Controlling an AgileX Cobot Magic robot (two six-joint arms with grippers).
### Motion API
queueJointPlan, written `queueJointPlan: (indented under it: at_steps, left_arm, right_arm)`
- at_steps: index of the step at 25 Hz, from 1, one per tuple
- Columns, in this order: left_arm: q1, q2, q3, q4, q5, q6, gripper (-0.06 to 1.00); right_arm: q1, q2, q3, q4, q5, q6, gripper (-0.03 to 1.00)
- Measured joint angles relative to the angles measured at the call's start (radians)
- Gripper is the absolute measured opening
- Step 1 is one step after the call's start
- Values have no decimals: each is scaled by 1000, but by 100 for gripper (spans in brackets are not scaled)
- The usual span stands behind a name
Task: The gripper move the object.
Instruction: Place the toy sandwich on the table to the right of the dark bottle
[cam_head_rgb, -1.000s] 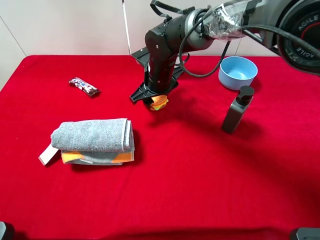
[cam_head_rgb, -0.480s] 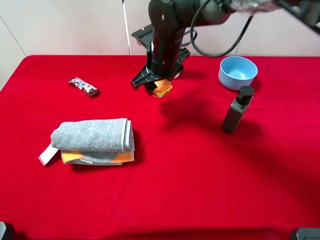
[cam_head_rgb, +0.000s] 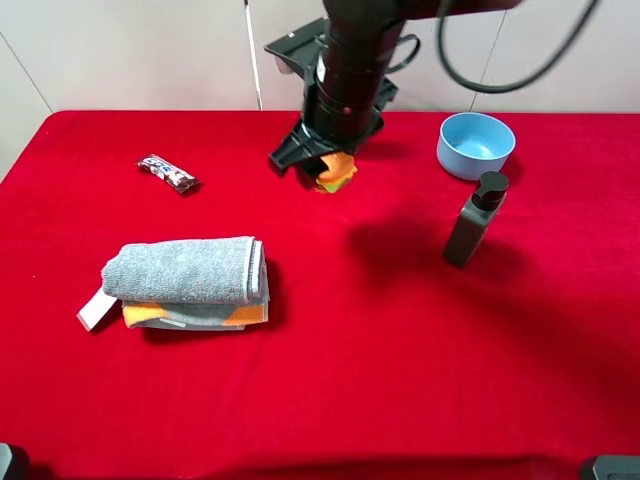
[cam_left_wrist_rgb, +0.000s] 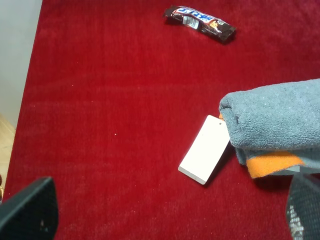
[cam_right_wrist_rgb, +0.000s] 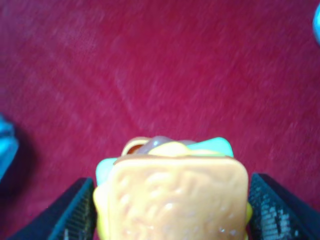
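The object, a small toy sandwich (cam_head_rgb: 336, 173) with orange-yellow slices and green and red layers, hangs above the red table at the back centre. My right gripper (cam_head_rgb: 324, 168), a bulky black claw, is shut on it from above. In the right wrist view the sandwich (cam_right_wrist_rgb: 172, 192) fills the space between the two dark fingers (cam_right_wrist_rgb: 75, 210), with red cloth far below. My left gripper (cam_left_wrist_rgb: 170, 205) is open and holds nothing; its fingers show only at the frame's lower corners, over the table's left part near the towel.
A folded grey towel (cam_head_rgb: 185, 272) over an orange cloth lies front left, with a white tag (cam_left_wrist_rgb: 206, 150) beside it. A wrapped candy bar (cam_head_rgb: 168, 173) lies back left. A blue bowl (cam_head_rgb: 475, 145) and a dark upright bottle (cam_head_rgb: 475, 218) stand at the right.
My right gripper has risen off the table with the sandwich and drifted a little to the right. Everything else has stayed put.
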Motion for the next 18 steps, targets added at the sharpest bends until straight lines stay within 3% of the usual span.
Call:
queueJointPlan:
  at_steps: [18]
  left_arm:
    - [0,0,0,0,0,0,90]
  right_arm:
    - [3,-468,420,13,18,70,47]
